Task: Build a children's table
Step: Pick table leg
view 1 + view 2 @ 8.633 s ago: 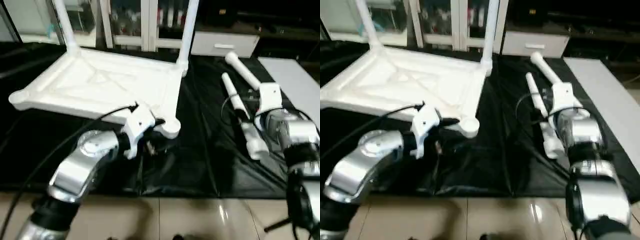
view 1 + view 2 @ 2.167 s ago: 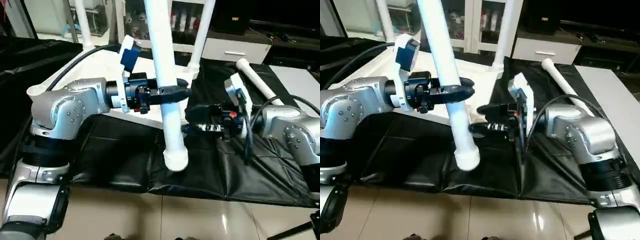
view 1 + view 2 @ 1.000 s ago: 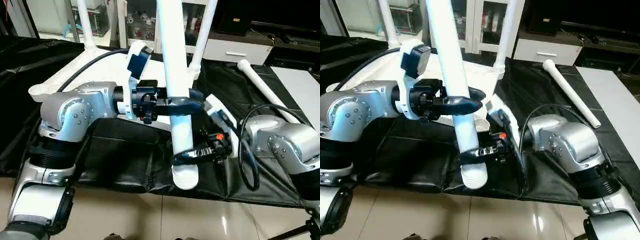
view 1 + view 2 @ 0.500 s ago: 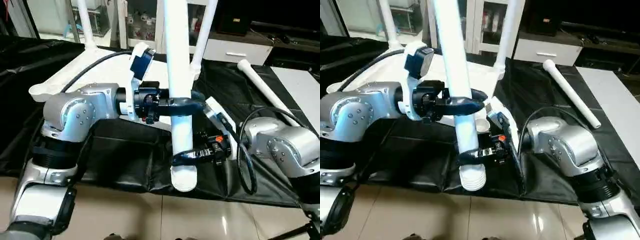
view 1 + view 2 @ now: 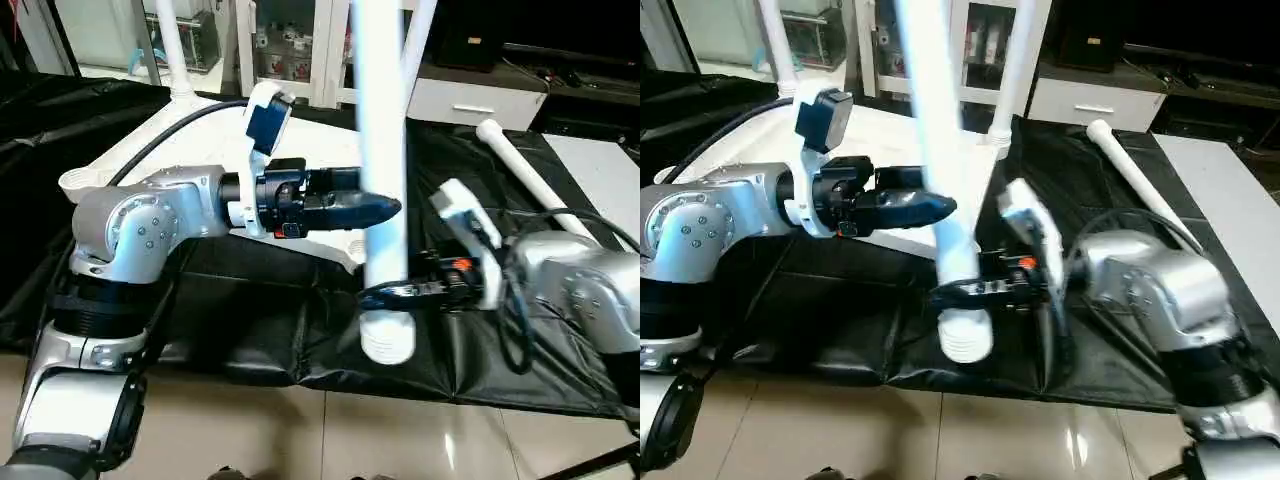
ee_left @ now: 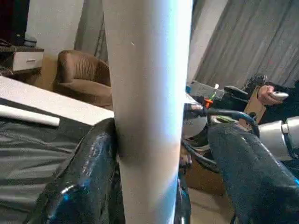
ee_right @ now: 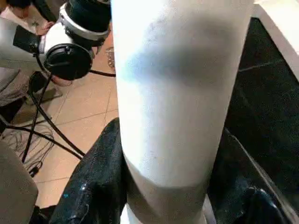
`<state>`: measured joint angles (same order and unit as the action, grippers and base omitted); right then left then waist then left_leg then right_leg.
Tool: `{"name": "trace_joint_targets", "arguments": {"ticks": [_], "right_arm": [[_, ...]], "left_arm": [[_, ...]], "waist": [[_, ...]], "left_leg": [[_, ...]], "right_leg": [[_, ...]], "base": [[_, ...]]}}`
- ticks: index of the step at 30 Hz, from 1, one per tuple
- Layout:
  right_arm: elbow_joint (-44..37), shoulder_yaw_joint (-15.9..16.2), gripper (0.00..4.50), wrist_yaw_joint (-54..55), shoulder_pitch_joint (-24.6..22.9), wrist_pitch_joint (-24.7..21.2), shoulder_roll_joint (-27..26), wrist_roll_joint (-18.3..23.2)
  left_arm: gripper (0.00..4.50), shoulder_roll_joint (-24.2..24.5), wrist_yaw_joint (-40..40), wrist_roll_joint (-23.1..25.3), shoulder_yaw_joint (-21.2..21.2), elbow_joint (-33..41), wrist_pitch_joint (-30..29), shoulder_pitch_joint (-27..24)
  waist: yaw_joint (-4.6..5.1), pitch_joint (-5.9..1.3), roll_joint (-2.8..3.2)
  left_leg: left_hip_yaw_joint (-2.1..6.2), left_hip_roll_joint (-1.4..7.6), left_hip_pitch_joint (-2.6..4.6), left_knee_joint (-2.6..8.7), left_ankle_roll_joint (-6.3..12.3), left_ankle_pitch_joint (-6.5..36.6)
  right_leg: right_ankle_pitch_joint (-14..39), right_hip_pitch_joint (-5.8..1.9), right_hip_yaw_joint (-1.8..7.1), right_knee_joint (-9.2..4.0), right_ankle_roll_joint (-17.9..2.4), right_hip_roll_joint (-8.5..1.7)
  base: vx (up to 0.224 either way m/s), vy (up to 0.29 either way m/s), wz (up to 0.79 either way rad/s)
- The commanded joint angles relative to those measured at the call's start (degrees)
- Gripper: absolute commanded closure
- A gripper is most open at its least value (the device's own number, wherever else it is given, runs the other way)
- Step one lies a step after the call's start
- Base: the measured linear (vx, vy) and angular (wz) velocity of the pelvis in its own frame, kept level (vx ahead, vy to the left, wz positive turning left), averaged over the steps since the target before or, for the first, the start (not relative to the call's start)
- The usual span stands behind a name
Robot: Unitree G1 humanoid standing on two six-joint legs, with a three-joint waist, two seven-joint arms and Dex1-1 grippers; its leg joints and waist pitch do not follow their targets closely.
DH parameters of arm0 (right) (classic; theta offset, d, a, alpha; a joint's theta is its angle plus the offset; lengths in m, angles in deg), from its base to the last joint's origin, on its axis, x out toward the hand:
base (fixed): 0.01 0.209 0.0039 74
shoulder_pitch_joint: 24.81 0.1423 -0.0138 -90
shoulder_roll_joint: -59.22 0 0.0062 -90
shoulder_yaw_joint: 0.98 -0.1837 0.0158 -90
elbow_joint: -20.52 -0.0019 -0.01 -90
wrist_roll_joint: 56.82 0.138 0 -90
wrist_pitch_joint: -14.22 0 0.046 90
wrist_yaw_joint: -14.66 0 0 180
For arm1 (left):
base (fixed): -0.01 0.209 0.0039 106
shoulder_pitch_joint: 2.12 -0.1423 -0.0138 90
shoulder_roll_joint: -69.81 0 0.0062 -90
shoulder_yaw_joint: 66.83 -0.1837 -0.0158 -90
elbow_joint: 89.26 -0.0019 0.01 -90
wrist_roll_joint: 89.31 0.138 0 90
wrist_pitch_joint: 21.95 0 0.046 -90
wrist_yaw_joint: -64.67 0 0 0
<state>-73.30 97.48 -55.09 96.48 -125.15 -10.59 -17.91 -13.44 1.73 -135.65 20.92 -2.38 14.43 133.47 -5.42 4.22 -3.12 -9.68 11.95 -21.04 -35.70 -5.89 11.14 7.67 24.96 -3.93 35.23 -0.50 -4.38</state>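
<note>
The white table top (image 5: 150, 165) lies underside up on black cloth, and two white legs (image 5: 172, 50) stand in its far sockets. A third white leg (image 5: 385, 150) is held upright in front of the top's near right corner. My right gripper (image 5: 395, 292) is shut on this leg just above its thick lower end (image 7: 163, 116). My left gripper (image 5: 385, 208) reaches in higher up and is open. The leg (image 6: 147, 107) rests against one of its fingers (image 6: 88, 177), with a gap to the other. A fourth leg (image 5: 520, 170) lies loose at the back right.
Black cloth (image 5: 250, 310) covers the work surface and ends at tiled floor (image 5: 300, 440) in front. A white panel (image 5: 600, 165) lies at the far right. Cabinets stand behind. A tripod (image 7: 42, 135) stands on the floor.
The held leg has moved right with my right gripper. My left gripper, which was shut around the leg, has opened and now stands loosely beside it.
</note>
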Motion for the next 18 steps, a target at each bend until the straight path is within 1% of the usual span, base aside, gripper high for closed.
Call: {"name": "trace_joint_targets", "arguments": {"ticks": [1, 2, 3, 4, 5, 6, 7, 9, 10, 11, 12, 13, 14, 15, 16, 17, 18], "right_arm": [[0.47, -3.40, 2.64, 1.49, 0.01, 0.11, 0.85, 0.14], [1.02, -3.66, 2.64, 2.37, -0.03, 0.78, 0.71, -0.65], [2.79, -4.30, 2.64, 5.53, 0.13, 2.12, -0.16, -2.66], [2.79, -4.30, 2.64, 5.53, 0.13, 2.12, -0.16, -2.66], [5.43, -5.36, 2.64, 10.98, 0.33, 4.14, -1.69, -5.64], [5.74, -5.49, 2.64, 11.66, 0.35, 4.38, -1.88, -5.98], [7.58, -6.91, 2.64, 16.42, 0.44, 4.82, -3.28, -7.45], [9.56, -10.97, 2.64, 25.63, 0.30, 3.16, -6.46, -8.06], [9.56, -10.97, 2.64, 25.63, 0.30, 3.16, -6.46, -8.06], [9.49, -12.45, 2.64, 28.31, -0.08, 2.12, -7.59, -7.60], [9.07, -13.74, 2.64, 31.31, -0.53, 0.95, -8.79, -7.55], [8.84, -14.40, 2.64, 32.77, -0.77, 0.42, -9.47, -7.59], [8.47, -15.49, 2.64, 35.26, -1.18, -0.43, -10.65, -7.72], [8.32, -16.20, 2.64, 37.66, -1.47, -0.03, -11.68, -8.48], [8.25, -16.64, 2.64, 39.38, -1.67, 0.59, -12.39, -9.16], [6.94, -15.81, 2.64, 41.06, -2.80, 4.71, -13.30, -11.62], [5.97, -15.03, 2.64, 41.61, -3.58, 7.47, -13.71, -13.15]], "left_arm": [[0.74, 0.08, 0.76, 0.98, 0.60, 0.76, 0.91, 0.11], [0.69, -0.19, 1.76, 1.56, 0.93, 0.22, 1.51, 0.16], [0.64, -0.53, 3.72, 2.41, 2.12, -0.49, 2.72, 0.05], [0.64, -0.53, 3.72, 2.41, 2.12, -0.49, 2.72, 0.05], [0.41, -0.92, 6.58, 2.96, 4.42, -1.31, 3.89, -0.20], [0.34, -0.96, 6.93, 3.00, 4.71, -1.39, 4.02, -0.23], [0.32, -0.86, 8.99, 2.44, 7.05, -1.28, 4.36, -0.83], [0.32, 0.88, 12.66, 4.67, 9.27, 0.22, 6.24, -3.42], [0.32, 0.88, 12.66, 4.67, 9.27, 0.22, 6.24, -3.42], [0.32, 1.97, 15.15, 7.74, 8.88, 1.05, 7.86, -4.99], [0.32, 3.13, 18.73, 13.43, 6.85, 1.83, 11.20, -6.85], [0.32, 3.40, 21.39, 16.82, 5.67, 2.00, 13.30, -7.77], [0.32, 3.80, 26.01, 22.64, 3.63, 2.24, 16.94, -9.30], [0.32, 3.20, 30.11, 27.12, 2.35, 2.50, 20.90, -10.50], [0.32, 2.50, 33.00, 30.06, 1.62, 2.71, 23.88, -11.31], [0.32, -0.35, 38.09, 31.66, 2.15, 3.38, 24.68, -12.93], [0.32, -2.15, 40.73, 31.70, 2.80, 3.78, 24.02, -13.81]], "waist": [[-0.25, -4.94, 0.15], [-0.25, -4.94, 0.42], [-0.26, -4.88, 0.71], [-0.16, -4.84, 0.55], [-0.06, -4.97, 0.45], [0.11, -4.94, 0.42], [0.16, -5.02, 0.37], [0.38, -5.02, 0.59], [0.61, -5.07, 0.52], [0.54, -5.13, 0.56], [0.63, -5.15, 0.60], [0.53, -5.17, 0.82], [0.58, -5.09, 0.86], [0.59, -5.16, 0.90], [0.67, -5.16, 0.45], [0.50, -5.20, 0.49], [0.34, -5.34, 0.58]], "left_leg": [[-0.26, 0.49, 0.13, 3.97, -0.08, 8.67], [-0.22, 0.50, 0.13, 3.99, -0.21, 8.56], [-0.17, 0.46, 0.16, 3.99, -0.40, 9.01], [-0.21, 0.48, 0.13, 3.98, -0.51, 9.26], [-0.24, 0.32, 0.09, 3.87, -0.85, 9.22], [-0.23, 0.20, 0.01, 3.88, -1.13, 9.20], [-0.21, 0.12, 0.03, 3.89, -1.16, 9.18], [-0.12, 0.15, -0.03, 3.99, -1.62, 8.95], [-0.14, 0.07, -0.01, 3.97, -1.69, 9.27], [-0.13, 0.11, 0.26, 3.97, -1.65, 9.39], [-0.14, 0.28, 0.32, 4.09, -1.26, 8.95], [0.09, 0.56, 0.29, 4.25, -1.22, 8.50], [0.13, 0.65, 0.30, 4.38, -1.14, 8.51], [0.04, 0.61, 0.42, 4.36, -1.21, 8.58], [0.01, 0.72, 0.35, 4.41, -1.01, 8.23], [-0.11, 0.66, 0.51, 4.35, -1.25, 7.89], [-0.22, 0.67, 0.54, 4.19, -1.58, 7.38]], "right_leg": [[20.55, -4.16, 1.99, -4.07, -8.82, -2.73], [20.47, -4.09, 2.00, -4.06, -8.91, -2.74], [20.76, -4.07, 1.90, -4.13, -8.95, -2.70], [21.15, -3.98, 1.90, -4.33, -8.75, -2.71], [21.39, -4.09, 1.84, -4.24, -8.63, -2.69], [22.00, -4.04, 1.76, -4.39, -8.32, -2.69], [22.20, -4.18, 1.66, -4.38, -8.18, -2.61], [21.61, -4.10, 1.70, -4.23, -8.19, -2.62], [21.81, -4.06, 1.65, -4.27, -7.85, -2.48], [21.76, -3.97, 1.62, -4.21, -7.65, -2.34], [20.34, -3.95, 1.74, -4.07, -7.56, -2.26], [19.24, -4.01, 1.79, -3.91, -7.53, -2.33], [18.57, -3.99, 1.78, -3.95, -7.13, -2.22], [18.16, -3.98, 1.81, -3.91, -6.86, -2.23], [17.80, -3.94, 1.86, -4.13, -6.57, -2.24], [17.35, -3.83, 1.92, -4.01, -6.68, -2.34], [15.68, -3.78, 2.00, -3.74, -7.35, -2.41]], "base": [[0.000, 0.000, 0.00], [0.000, 0.000, 0.00], [0.000, 0.000, 0.00], [0.000, 0.000, 0.00], [0.000, 0.000, 0.00], [0.000, 0.000, 0.00], [0.000, 0.000, 0.00], [0.000, 0.000, 0.00], [0.000, 0.000, 0.00], [0.000, 0.000, 0.00], [0.000, 0.000, 0.00], [0.000, 0.000, 0.00], [0.000, 0.000, 0.00], [0.000, 0.000, 0.00], [0.000, 0.000, 0.00], [0.000, 0.000, 0.00], [0.000, 0.000, 0.00]]}}
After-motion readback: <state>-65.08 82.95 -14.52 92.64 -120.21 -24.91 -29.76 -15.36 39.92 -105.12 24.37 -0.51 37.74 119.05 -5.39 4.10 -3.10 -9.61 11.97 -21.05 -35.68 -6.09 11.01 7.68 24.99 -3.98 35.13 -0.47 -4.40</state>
